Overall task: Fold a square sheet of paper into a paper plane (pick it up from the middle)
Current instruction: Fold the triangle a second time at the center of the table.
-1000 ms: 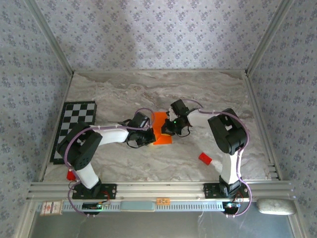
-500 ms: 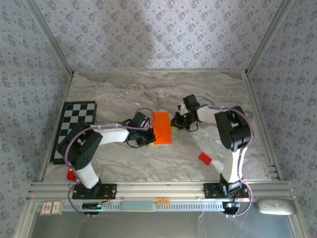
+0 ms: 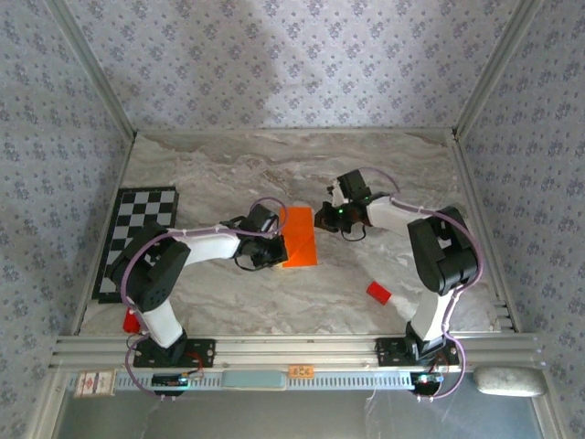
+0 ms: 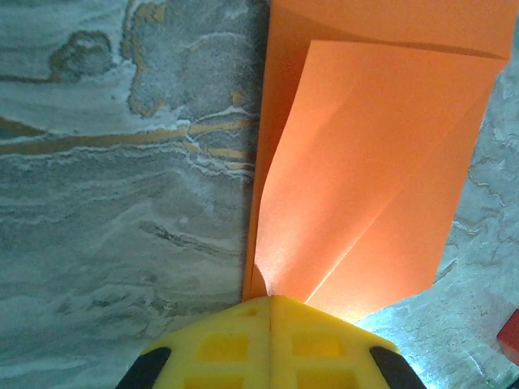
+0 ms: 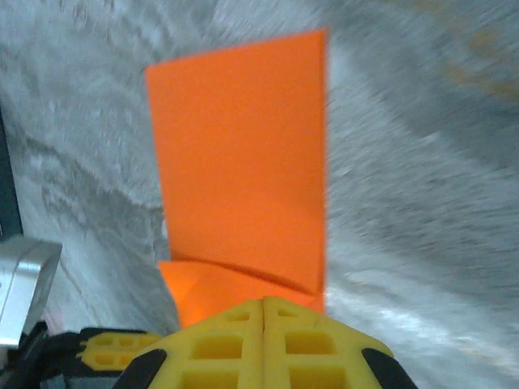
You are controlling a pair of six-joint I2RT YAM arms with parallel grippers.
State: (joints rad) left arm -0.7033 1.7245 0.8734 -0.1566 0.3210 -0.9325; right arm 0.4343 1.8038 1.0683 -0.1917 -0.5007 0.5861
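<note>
The part-folded bright orange square sheet of paper [image 3: 299, 236] lies on the marbled tabletop [image 3: 219, 174], closed left pincer [image 3: 276, 247] at its left edge, closed right pincer [image 3: 322, 220] just beside its right, so a dragging tip could skid or unfold it

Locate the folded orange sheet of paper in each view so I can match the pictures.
Top external: the orange sheet of paper lies mid-table, right of the checkerboard mat.
Left wrist: it fills the upper right, running up from the left gripper.
Right wrist: it sits centre frame, above the right gripper.
Shared landmark: the marbled tabletop under the sheet.
</note>
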